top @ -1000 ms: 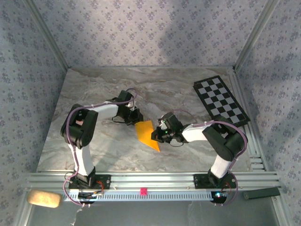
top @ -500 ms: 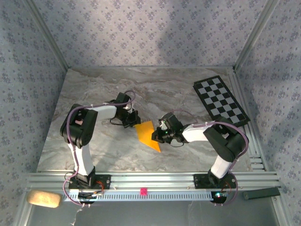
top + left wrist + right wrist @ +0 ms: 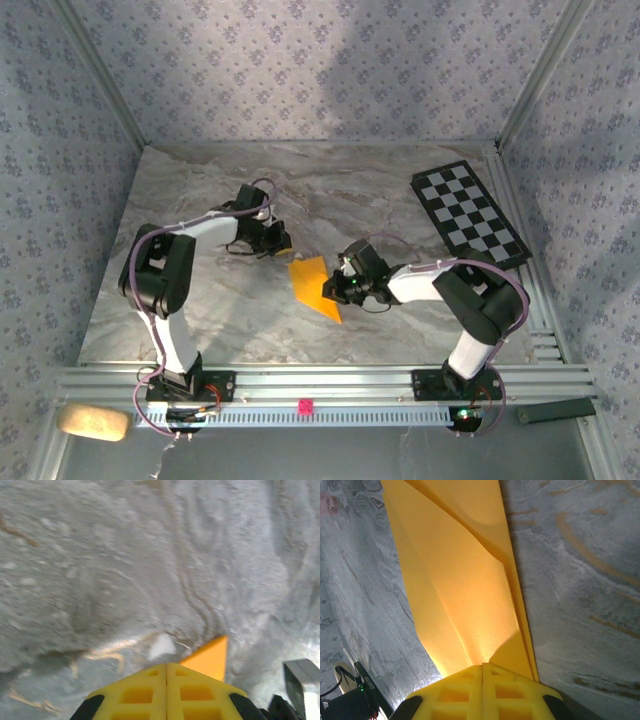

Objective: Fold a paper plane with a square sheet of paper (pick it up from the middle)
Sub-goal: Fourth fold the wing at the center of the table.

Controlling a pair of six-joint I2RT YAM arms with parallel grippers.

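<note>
The orange-yellow sheet of paper [image 3: 312, 285] lies folded into a pointed, creased wedge on the marble table, its tip toward the near edge. My right gripper [image 3: 334, 291] is shut, and its tips rest on the paper's right side. In the right wrist view the shut gripper [image 3: 482, 666] sits over the layered folds of the paper [image 3: 460, 580]. My left gripper [image 3: 284, 242] is shut on nothing and stands just up and left of the paper, clear of it. The left wrist view has the shut gripper [image 3: 166, 665] with one paper corner [image 3: 211, 657] just beyond its right side.
A black-and-white checkered board [image 3: 468, 213] lies at the back right of the marble table [image 3: 200, 200]. A tan pad [image 3: 93, 422] and a pink marker [image 3: 305, 406] sit on the front rail. Patterned walls enclose the table.
My left gripper has drawn back up and to the left, off the paper's upper corner. The paper and the right gripper have stayed in place.
</note>
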